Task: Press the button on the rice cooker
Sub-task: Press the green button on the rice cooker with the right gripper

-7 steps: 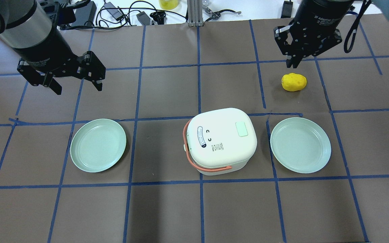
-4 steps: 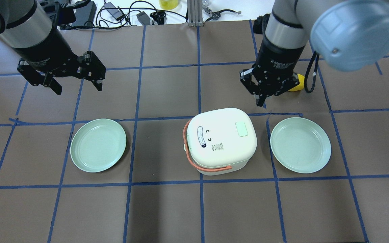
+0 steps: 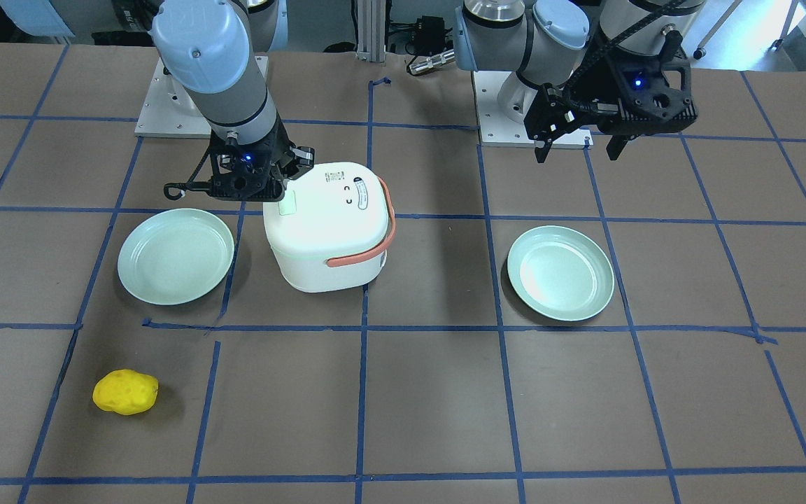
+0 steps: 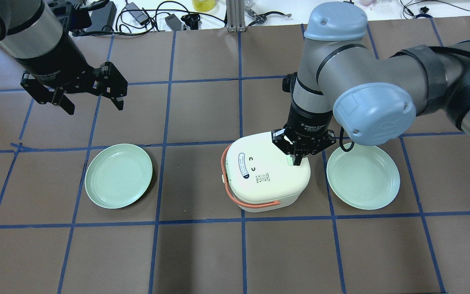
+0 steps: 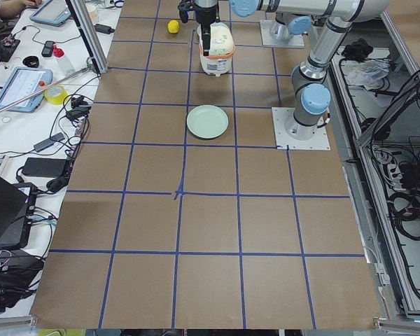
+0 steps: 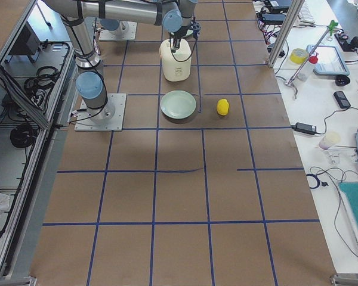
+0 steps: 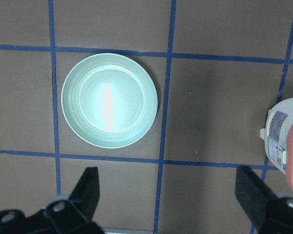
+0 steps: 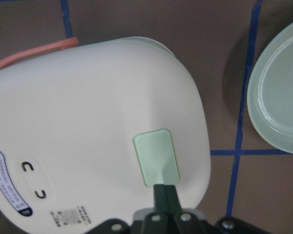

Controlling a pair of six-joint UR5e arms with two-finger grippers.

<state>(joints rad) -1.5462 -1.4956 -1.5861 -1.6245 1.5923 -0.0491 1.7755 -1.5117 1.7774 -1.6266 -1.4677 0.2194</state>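
On your taped brown table [image 4: 202,253], the right gripper [image 8: 165,187], fingers pinched together, touches the rice cooker [image 8: 88,122] on its green button [image 8: 155,156], at the six o'clock edge. The press looks begun; release remains. At ten o'clock the left gripper [image 4: 95,107] hangs spread wide.

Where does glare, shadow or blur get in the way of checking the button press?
Left wrist view: a bright glare streak runs down the plate, nothing hidden. Right wrist view: even light, the green button sharp, the shut right gripper at its lower edge. Overhead view: the right gripper covers most of the button.
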